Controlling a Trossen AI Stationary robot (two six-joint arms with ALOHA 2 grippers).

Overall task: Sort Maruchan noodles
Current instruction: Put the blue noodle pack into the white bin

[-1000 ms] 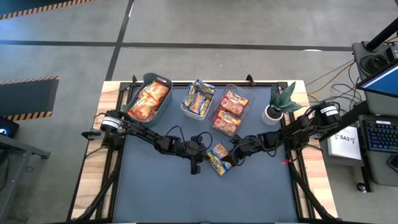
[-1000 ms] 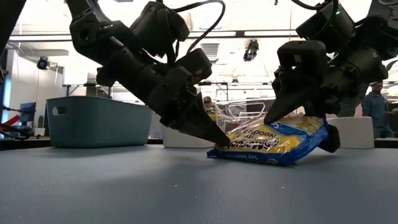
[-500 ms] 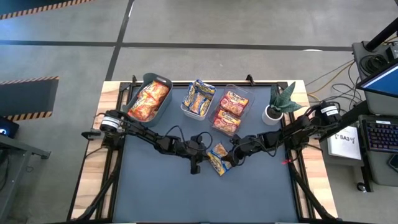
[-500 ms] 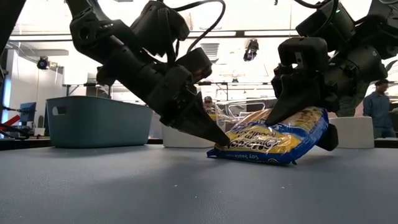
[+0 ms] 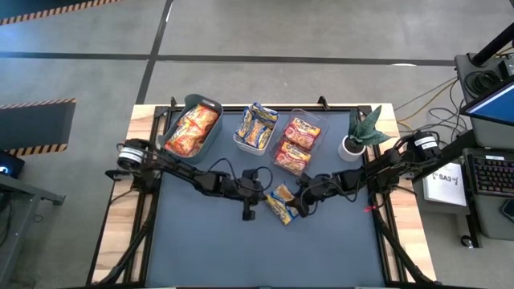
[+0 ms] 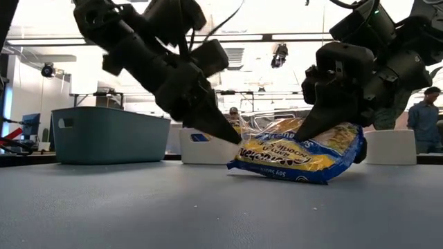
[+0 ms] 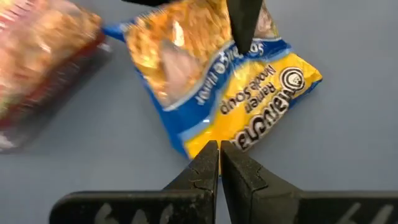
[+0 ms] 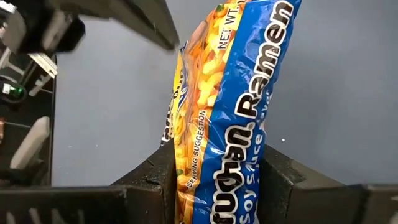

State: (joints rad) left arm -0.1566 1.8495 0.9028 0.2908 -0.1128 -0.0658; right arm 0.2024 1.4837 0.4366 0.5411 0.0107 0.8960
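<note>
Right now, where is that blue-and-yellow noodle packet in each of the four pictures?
High view: blue-and-yellow packet mid-table, between both grippers.
Low view: centre, tilted, one end lifted.
Left wrist view: upper middle.
Right wrist view: centre, between the fingers.
Shared landmark: right gripper clamping it.

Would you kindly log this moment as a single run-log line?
right end effector: shut on blue-and-yellow packet | packet: far end lifted, near end on mat | left end effector: shut, beside packet | bins: holding sorted packets
</note>
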